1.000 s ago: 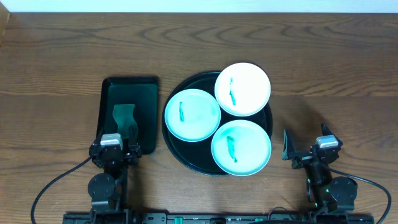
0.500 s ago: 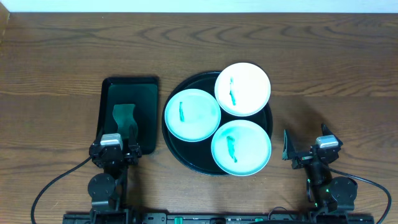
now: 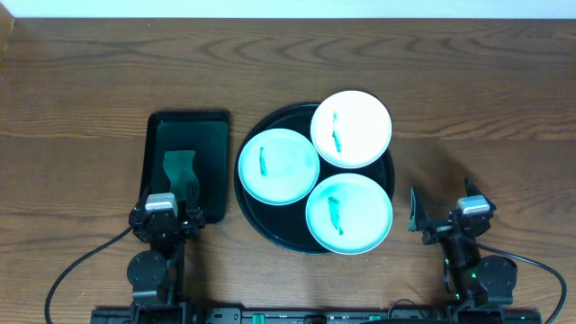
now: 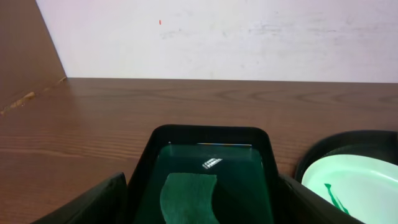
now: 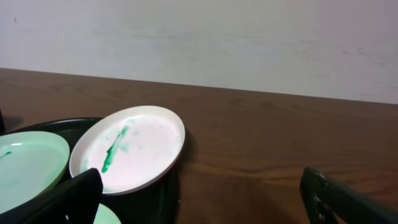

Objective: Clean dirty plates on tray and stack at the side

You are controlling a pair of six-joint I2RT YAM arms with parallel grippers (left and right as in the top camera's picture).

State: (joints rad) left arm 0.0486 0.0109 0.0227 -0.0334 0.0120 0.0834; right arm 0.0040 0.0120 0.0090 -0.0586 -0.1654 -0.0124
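The round black tray (image 3: 255, 209) sits mid-table and holds three plates, each with a green smear. A mint-green plate (image 3: 278, 166) lies at its left, another mint-green plate (image 3: 349, 214) at its front, and a white plate (image 3: 351, 128) at its back right, seen also in the right wrist view (image 5: 134, 149). My left gripper (image 3: 166, 214) is open and empty at the near end of the dark green rectangular tray (image 3: 187, 126). My right gripper (image 3: 443, 216) is open and empty, right of the black tray.
A green sponge cloth (image 3: 180, 169) lies in the rectangular tray, seen also in the left wrist view (image 4: 188, 198). Bare wooden table (image 3: 486, 108) lies right of the black tray. A pale wall stands behind the table's far edge.
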